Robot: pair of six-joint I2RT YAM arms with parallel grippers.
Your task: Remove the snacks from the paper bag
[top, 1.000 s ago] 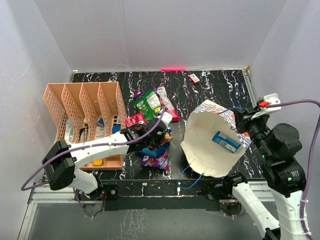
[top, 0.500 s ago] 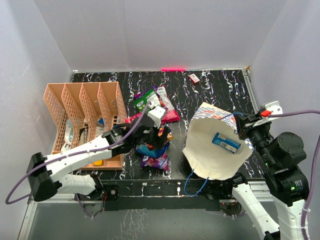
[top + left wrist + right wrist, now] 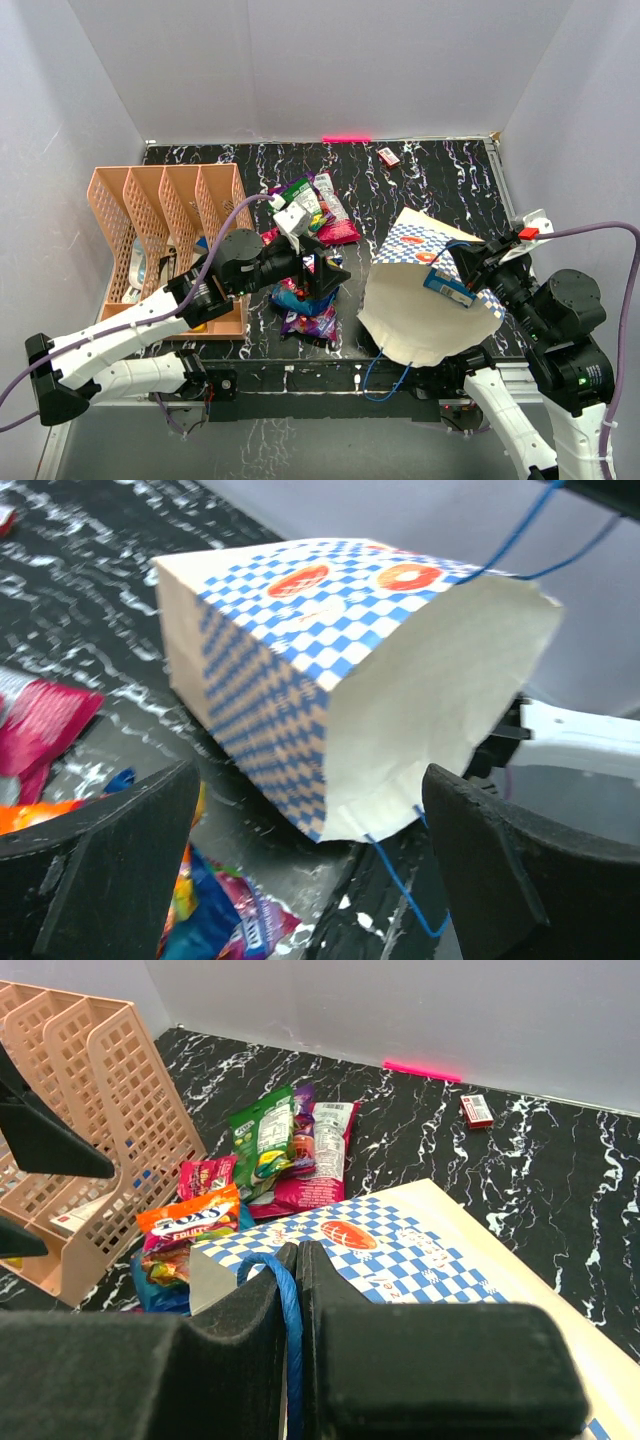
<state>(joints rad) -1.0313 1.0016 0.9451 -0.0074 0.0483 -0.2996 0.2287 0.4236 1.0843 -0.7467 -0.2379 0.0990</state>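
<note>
Your left gripper point(image 3: 310, 875) has its fingers point(image 3: 100, 865) spread wide with nothing between them. It hangs over the pile of snacks point(image 3: 306, 300), and an orange, a blue and a purple packet sit just under the left-hand finger. Ahead of those fingers the paper bag point(image 3: 300, 670) lies tilted on its side on the table point(image 3: 440, 185), its white inside facing the overhead camera. Your right gripper point(image 3: 297, 1260) has its fingers pressed together on the bag's blue cord handle point(image 3: 290, 1310), holding that side of the rim up. Just below the right fingers, inside the bag, you can see one blue packet point(image 3: 447, 287). More snacks, green and pink among them, lie beyond the left fingers, beside the peach organizer point(image 3: 150, 205).
</note>
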